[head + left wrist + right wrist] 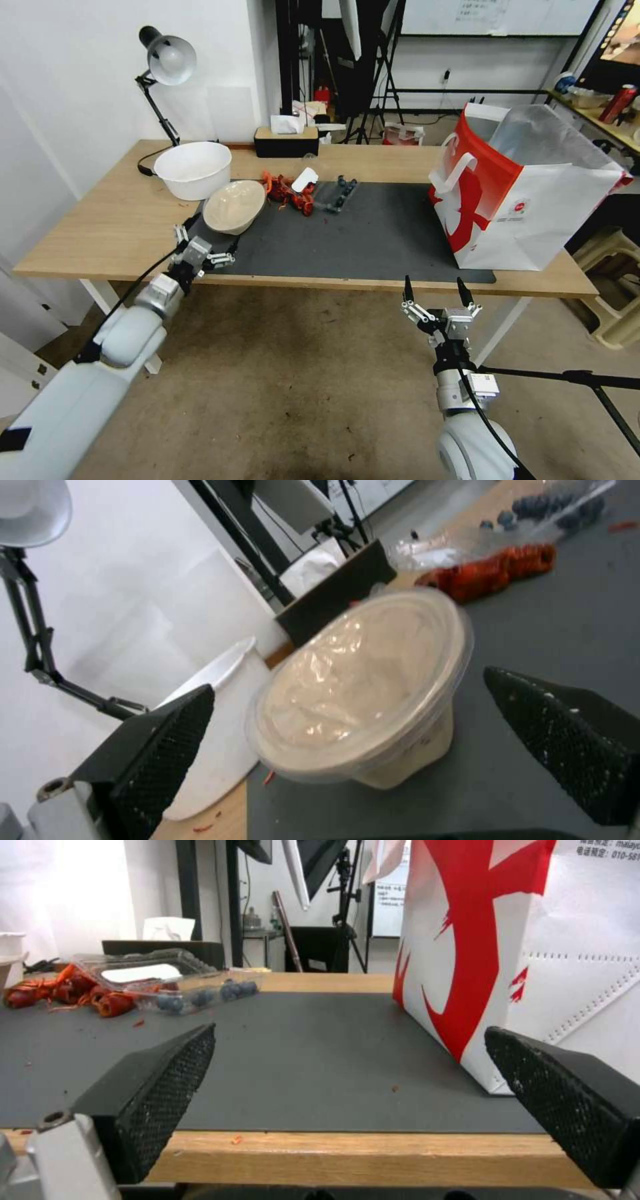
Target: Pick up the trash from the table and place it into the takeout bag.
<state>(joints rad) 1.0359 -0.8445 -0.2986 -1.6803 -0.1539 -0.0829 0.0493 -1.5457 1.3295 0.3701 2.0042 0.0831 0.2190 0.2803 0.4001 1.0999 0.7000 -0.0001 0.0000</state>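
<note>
Head view: the beige bowl [234, 206] is seen tilted at the far-left corner of the dark mat [373, 233] on the table [100, 227], touching a white bowl [193, 169]. The left gripper [212, 257] is held just before it, fingers spread wide, nothing gripped. Red scraps [288, 192] and a clear tray [337, 193] are found at the mat's back edge; the takeout bag [533, 193] is stood at the right end. The right gripper [438, 291] is held off the table's front edge, jaws wide, empty.

Left wrist view: the film-covered beige bowl [363, 685] is framed between the parted fingers [167, 740], untouched.

Right wrist view: the mat, tray [180, 980] and bag [533, 955] are seen beyond the open fingers [153, 1085].
</note>
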